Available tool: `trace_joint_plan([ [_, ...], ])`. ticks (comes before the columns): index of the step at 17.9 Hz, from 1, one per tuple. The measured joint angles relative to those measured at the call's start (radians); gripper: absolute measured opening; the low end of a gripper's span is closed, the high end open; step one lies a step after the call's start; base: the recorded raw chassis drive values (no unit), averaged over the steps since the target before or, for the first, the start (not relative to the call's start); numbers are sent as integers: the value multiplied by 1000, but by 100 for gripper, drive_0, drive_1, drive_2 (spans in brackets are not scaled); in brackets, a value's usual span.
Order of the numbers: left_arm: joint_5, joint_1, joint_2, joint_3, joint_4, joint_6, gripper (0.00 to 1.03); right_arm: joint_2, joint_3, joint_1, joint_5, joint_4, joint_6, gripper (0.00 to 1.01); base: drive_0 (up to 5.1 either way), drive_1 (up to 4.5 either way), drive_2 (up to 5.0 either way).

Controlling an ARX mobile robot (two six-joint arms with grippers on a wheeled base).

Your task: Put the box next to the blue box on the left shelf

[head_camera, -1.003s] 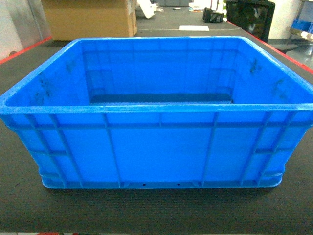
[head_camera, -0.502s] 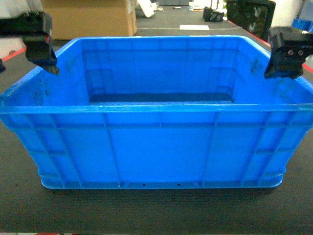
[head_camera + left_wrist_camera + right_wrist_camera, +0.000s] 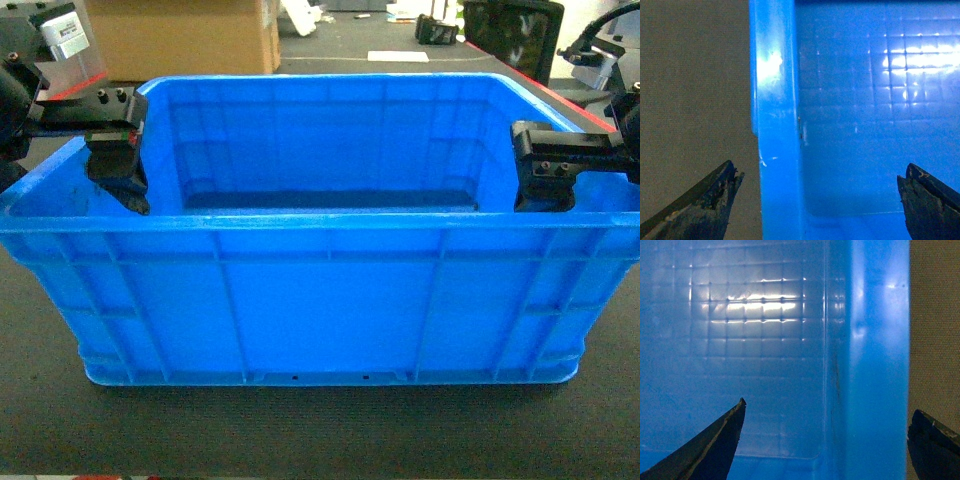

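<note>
Both grippers have dropped lower and moved inward since half a second ago. The left gripper [image 3: 120, 185] now straddles the left wall of the box [image 3: 320, 300], and the right gripper [image 3: 545, 185] straddles the right wall. Both sets of jaws are spread wide, one finger inside and one outside, clamping nothing. The box sits on a dark mat [image 3: 300, 430], filling the view. A cardboard box [image 3: 185, 38] stands behind it.

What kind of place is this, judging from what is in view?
Probably a warehouse or logistics test space. A large blue plastic crate sits on a dark mat, a brown cardboard box stands behind it, and red lines mark the mat's edges.
</note>
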Motion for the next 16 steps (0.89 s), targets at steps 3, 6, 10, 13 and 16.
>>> trace_joint_plan([
  [3,-15,0,15,1,-11,3,98,0,1,0,22,6,-2,96,0,0,0],
  [6,-48,0,18,-3,18,28,93,0,1,0,53,11,-13,67,0,0,0],
  [10,-44,1,18,-6,17,25,51,-7,0,0,52,19,-13,25,0,0,0],
  [13,-53,-2,18,-16,21,-2,22,-31,-12,4,24,27,-9,8,0,0,0],
  [16,-24,8,5,-22,31,-49,8,-37,-19,5,30,32,-8,8,0,0,0],
])
